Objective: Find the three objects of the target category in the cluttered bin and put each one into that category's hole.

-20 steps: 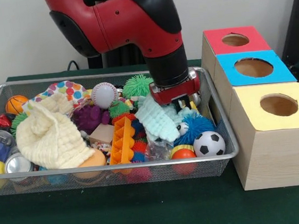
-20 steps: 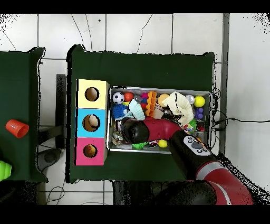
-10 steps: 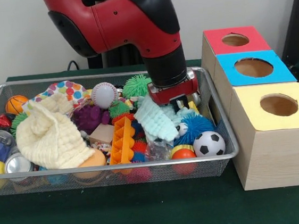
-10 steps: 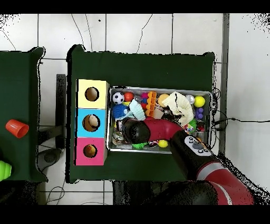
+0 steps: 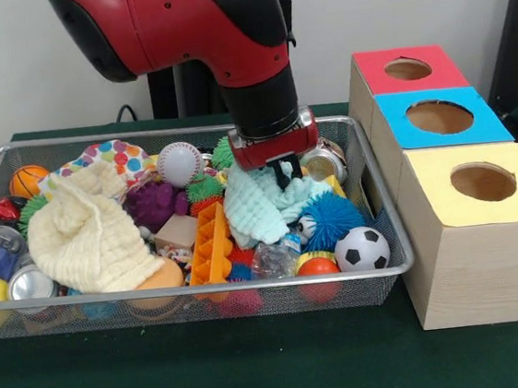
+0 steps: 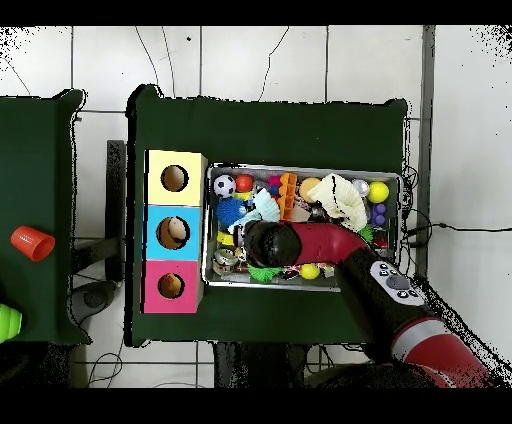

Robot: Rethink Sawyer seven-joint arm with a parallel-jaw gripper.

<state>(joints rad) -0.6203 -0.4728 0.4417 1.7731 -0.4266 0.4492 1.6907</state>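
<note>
My black-fingered gripper [image 5: 283, 169] hangs inside the silver wire-mesh bin [image 5: 389, 236], fingertips pressed into a pale mint knitted cloth [image 5: 258, 205]; I cannot tell how far apart they sit. The red-topped wooden box's round hole [image 5: 407, 69] lies beyond the bin's end.

The front camera sits low and close across the bench [image 5: 259, 370], facing the robot. The overhead camera looks straight down from high up. Both show the bin [image 5: 196, 298] and boxes [image 6: 175, 232].

Mint cloth [image 5: 258, 205], blue spiky ball [image 5: 334, 218], red-topped box [image 5: 407, 69]
</note>
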